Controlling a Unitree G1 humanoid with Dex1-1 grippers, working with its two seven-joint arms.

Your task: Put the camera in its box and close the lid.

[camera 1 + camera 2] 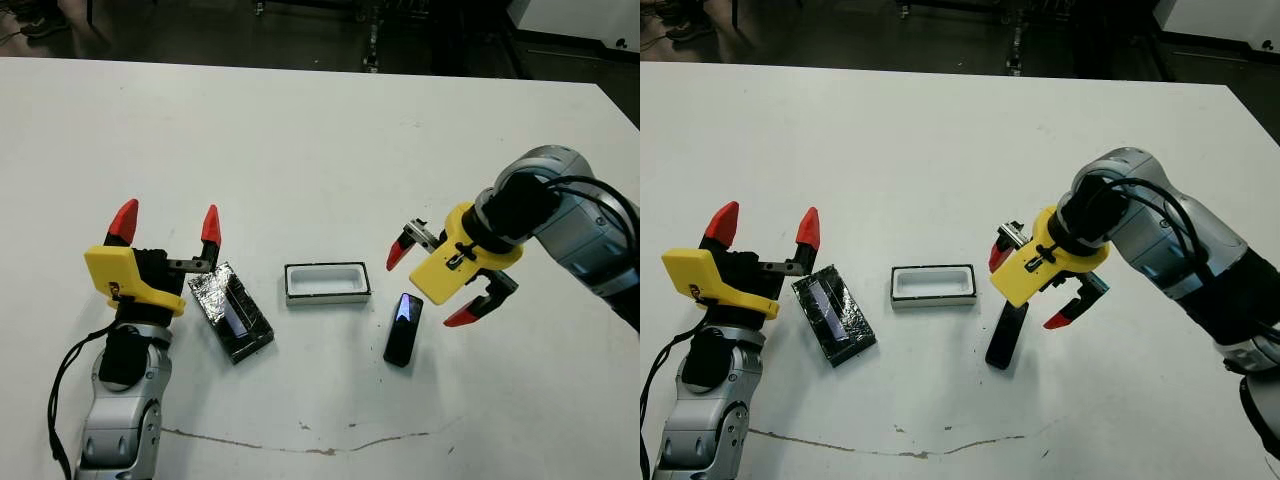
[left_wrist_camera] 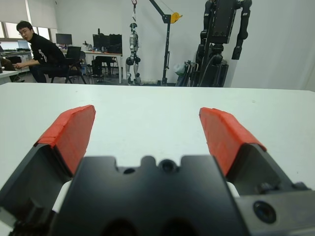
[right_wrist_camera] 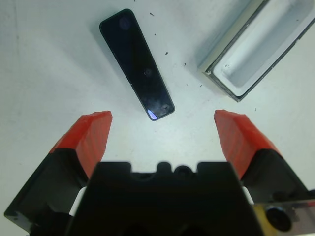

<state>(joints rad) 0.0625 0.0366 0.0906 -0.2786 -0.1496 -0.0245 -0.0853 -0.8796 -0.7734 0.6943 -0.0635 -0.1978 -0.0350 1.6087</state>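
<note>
White table, camera beside box, both grippers spread wide, empty.

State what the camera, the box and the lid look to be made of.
Camera: glossy black, likely plastic or glass; its face mirrors a bluish glint. Box: matte white walls with a thin dark rim, perhaps plastic or card; the look leaves it open. Lid: black with crinkled silvery foil-like wrap, catching light in creases.
</note>
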